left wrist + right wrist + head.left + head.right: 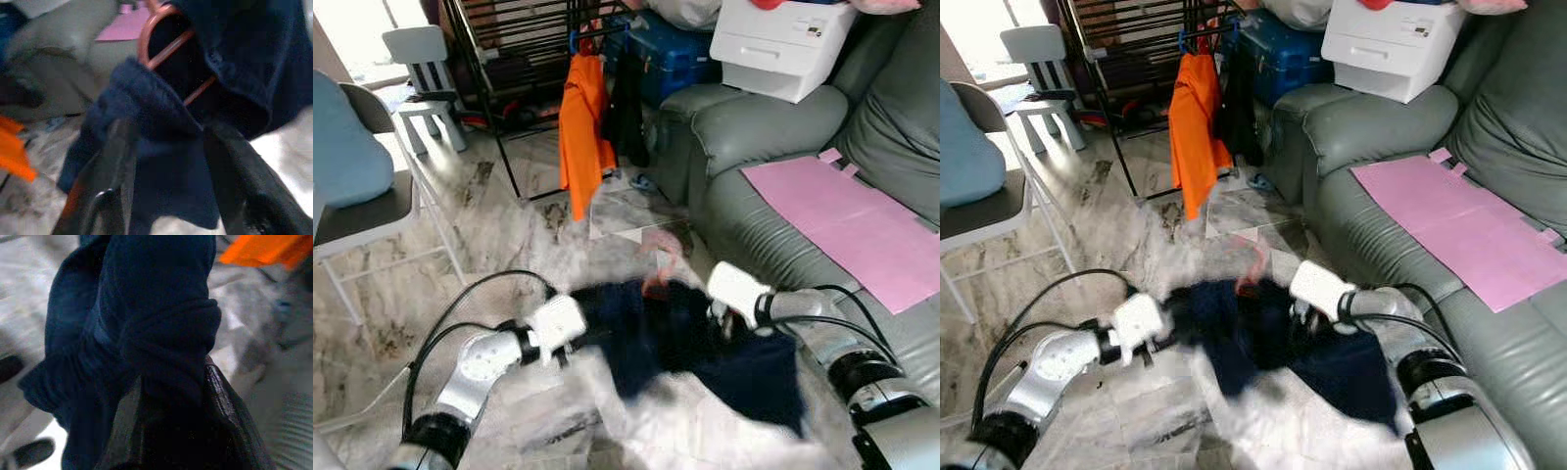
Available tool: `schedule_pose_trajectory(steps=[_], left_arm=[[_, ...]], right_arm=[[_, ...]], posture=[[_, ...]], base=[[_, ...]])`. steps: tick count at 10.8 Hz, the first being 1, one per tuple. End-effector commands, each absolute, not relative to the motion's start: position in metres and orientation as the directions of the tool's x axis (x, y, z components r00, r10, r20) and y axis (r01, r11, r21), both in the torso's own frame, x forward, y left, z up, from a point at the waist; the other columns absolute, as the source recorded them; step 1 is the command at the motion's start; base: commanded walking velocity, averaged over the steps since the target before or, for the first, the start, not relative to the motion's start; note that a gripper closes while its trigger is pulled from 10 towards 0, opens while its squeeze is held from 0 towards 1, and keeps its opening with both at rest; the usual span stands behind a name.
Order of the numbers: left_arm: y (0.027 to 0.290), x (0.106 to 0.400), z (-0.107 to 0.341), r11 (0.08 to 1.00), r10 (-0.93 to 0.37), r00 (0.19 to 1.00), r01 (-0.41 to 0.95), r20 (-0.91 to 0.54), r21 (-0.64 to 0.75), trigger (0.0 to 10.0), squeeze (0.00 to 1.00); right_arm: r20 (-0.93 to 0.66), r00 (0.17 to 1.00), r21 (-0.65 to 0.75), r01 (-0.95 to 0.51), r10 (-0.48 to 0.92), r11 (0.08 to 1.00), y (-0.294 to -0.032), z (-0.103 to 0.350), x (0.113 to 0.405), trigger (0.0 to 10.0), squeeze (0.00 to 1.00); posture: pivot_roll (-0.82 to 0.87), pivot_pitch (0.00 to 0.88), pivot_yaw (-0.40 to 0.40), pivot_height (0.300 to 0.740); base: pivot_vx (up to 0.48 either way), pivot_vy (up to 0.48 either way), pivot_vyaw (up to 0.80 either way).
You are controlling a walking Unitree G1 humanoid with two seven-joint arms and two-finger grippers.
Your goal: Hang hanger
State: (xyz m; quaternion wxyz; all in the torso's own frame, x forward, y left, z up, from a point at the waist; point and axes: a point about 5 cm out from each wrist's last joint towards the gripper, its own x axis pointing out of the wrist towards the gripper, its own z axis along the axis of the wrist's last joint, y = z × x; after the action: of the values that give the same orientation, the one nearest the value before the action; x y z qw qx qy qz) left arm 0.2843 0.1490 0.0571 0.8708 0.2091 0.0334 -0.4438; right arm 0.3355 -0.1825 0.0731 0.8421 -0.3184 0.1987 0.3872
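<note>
One dark navy garment point(695, 343) on one pink plastic hanger point(164, 46) is held up between the two grippers above the pale marbled tile floor point(509, 225), in front of the grey-green leather sofa point(773, 137). The garment is stretched roughly crosswise, from the left gripper point(171, 161) to the right gripper point(171, 396), with its loose lower part drooping toward the right arm; much of it is motion-blurred. The hanger's curved hook point(658, 269) rises from the top middle of the cloth, pointing up and away from the robot, while its bar runs along the garment's long axis. In the left wrist view two black fingers point(234, 171) stand apart on either side of a bunched fold of navy fabric; whether they pinch it cannot be told. In the right wrist view the fingers point(222, 406) are closed on a thick roll of the same cloth. Beyond, one black metal drying rack point(509, 59) carries two hanging pieces, one orange shirt point(582, 132) and one black garment point(626, 108) just beside it. One flat pink sheet point(852, 220) lies on the sofa seat, and one white box-shaped printer point(778, 44) sits on the sofa arm, with a blue case point(666, 54) behind. Two chairs stand to the left: a small white one point(426, 73) and a nearer folding one with a blue cushion point(347, 147).
</note>
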Motion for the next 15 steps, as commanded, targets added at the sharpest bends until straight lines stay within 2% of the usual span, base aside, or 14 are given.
schedule_pose_trajectory(steps=[1,2,3,5,6,7,8,9,12,13,14,15], left_arm=[[0.154,0.287,0.06,0.611,-0.71,0.675,0.732,-0.202,0.3,10.0,1.0],[0.157,0.289,0.058,0.764,-0.582,0.802,0.596,-0.134,0.247,10.0,1.0],[0.162,0.288,0.054,0.912,-0.39,0.917,0.397,-0.082,0.101,10.0,1.0],[0.165,0.286,0.049,0.966,-0.257,0.963,0.259,-0.08,0.008,10.0,1.0],[0.167,0.285,0.046,0.984,-0.176,0.98,0.175,-0.092,-0.013,10.0,1.0],[0.166,0.285,0.047,0.988,-0.154,0.984,0.152,-0.09,-0.033,10.0,0.85],[0.164,0.285,0.049,0.99,-0.137,0.986,0.135,-0.09,-0.035,10.0,0.53],[0.164,0.288,0.052,0.992,-0.125,0.989,0.123,-0.077,-0.04,10.0,0.0],[0.164,0.291,0.053,0.994,-0.102,0.991,0.097,-0.082,-0.059,10.0,0.0],[0.161,0.291,0.054,0.99,-0.117,0.991,0.111,-0.07,-0.086,10.0,0.66],[0.163,0.293,0.054,0.994,-0.092,0.993,0.088,-0.076,-0.057,10.0,1.0],[0.164,0.294,0.055,0.995,-0.087,0.993,0.083,-0.077,-0.057,10.0,1.0]], right_arm=[[-0.525,0.681,-0.396,-0.726,0.51,0.562,-0.183,0.08,0.342,0.0,0.0],[-0.47,0.745,-0.397,-0.657,0.474,0.64,-0.184,0.078,0.341,0.0,0.0],[-0.366,0.841,-0.365,-0.524,0.399,0.77,-0.181,0.079,0.34,0.0,0.0],[-0.295,0.886,-0.328,-0.446,0.357,0.833,-0.174,0.08,0.336,0.0,0.0],[-0.26,0.911,-0.283,-0.389,0.32,0.877,-0.168,0.079,0.333,7.7,0.0],[-0.254,0.919,-0.269,-0.367,0.302,0.891,-0.163,0.077,0.33,10.0,0.0],[-0.252,0.921,-0.257,-0.358,0.296,0.898,-0.158,0.078,0.326,10.0,0.0],[-0.246,0.922,-0.23,-0.356,0.299,0.906,-0.154,0.077,0.324,10.0,0.0],[-0.244,0.922,-0.229,-0.355,0.3,0.906,-0.147,0.077,0.318,10.0,0.0],[-0.238,0.924,-0.222,-0.353,0.3,0.909,-0.146,0.079,0.319,10.0,0.0],[-0.24,0.924,-0.222,-0.351,0.297,0.91,-0.146,0.08,0.319,10.0,0.0],[-0.241,0.924,-0.223,-0.35,0.296,0.91,-0.147,0.08,0.319,10.0,0.0]], posture=[[-0.18,0.0,0.057,0.74],[-0.18,0.0,0.052,0.74],[-0.18,0.0,0.045,0.74],[-0.18,0.0,0.047,0.74],[-0.19,0.0,0.053,0.74],[-0.2,0.0,0.055,0.74],[-0.2,0.0,0.056,0.74],[-0.2,0.0,0.05,0.74],[-0.2,0.0,0.046,0.74],[-0.2,0.0,0.048,0.74],[-0.2,0.0,0.048,0.74],[-0.2,0.0,0.049,0.74]], base=[[0.0,0.0,0.0],[0.0,0.0,0.0],[0.0,0.0,0.0],[0.0,0.0,0.0],[0.0,0.0,0.0],[0.0,0.0,0.0],[0.0,0.0,0.0],[0.0,0.0,0.0],[0.309,0.0,0.16],[0.398,0.0,0.74],[0.412,0.0,0.71],[0.405,0.0,0.66]])
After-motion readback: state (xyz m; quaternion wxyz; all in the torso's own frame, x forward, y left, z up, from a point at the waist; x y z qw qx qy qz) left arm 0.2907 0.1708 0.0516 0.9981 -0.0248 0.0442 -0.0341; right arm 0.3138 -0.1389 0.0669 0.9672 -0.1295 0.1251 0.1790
